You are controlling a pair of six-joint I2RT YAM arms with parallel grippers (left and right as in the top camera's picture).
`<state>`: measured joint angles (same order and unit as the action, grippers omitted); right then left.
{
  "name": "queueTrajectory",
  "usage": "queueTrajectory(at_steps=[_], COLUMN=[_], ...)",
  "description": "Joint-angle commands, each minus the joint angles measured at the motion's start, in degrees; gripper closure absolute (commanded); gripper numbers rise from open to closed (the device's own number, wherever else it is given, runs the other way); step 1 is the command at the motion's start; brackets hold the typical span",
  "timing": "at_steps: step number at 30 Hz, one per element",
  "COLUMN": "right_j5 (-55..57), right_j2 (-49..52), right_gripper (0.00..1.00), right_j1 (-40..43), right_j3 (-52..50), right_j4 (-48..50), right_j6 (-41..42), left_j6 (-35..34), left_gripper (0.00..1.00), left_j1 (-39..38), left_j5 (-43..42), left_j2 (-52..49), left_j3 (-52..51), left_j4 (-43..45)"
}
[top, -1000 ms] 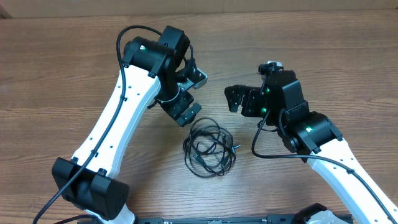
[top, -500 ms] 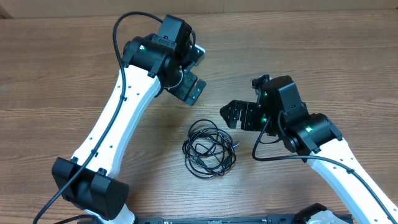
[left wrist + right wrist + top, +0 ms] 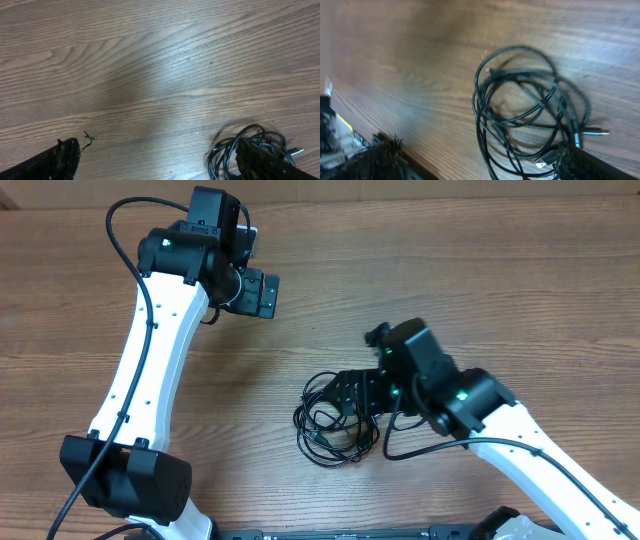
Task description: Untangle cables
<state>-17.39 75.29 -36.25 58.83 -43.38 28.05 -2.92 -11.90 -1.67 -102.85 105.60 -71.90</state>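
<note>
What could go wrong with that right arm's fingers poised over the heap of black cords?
The right arm's fingers stand wide open over the cables, whose loops overlap closely. Closing may catch several strands at once and pull the tangle tighter. The left arm's fingers are far off over bare table, so nothing pins the bundle, and it may simply drag along.
</note>
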Motion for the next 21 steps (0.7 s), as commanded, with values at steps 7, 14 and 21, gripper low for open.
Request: queueTrajectory(at_steps=[7, 14, 21], right_j5=[1.25, 1.25, 1.92], right_j2=[10.08, 15.76, 18.64], right_gripper=[0.01, 0.04, 0.05], right_j1=[-5.44, -7.52, -9.64], right_j3=[1.22, 1.22, 1.22], right_j4=[0.68, 3.76, 7.82], right_j6=[0.33, 0.39, 0.42], left_j6=[-0.96, -0.96, -0.96], left_gripper=[0.01, 0.01, 0.00], left_j1=[-0.48, -0.48, -0.48], left_j5=[-1.29, -1.31, -1.31], left_j2=[0.94, 0.94, 0.94], left_j3=[1.05, 1.05, 1.05], left_j4=[0.35, 0.35, 0.35])
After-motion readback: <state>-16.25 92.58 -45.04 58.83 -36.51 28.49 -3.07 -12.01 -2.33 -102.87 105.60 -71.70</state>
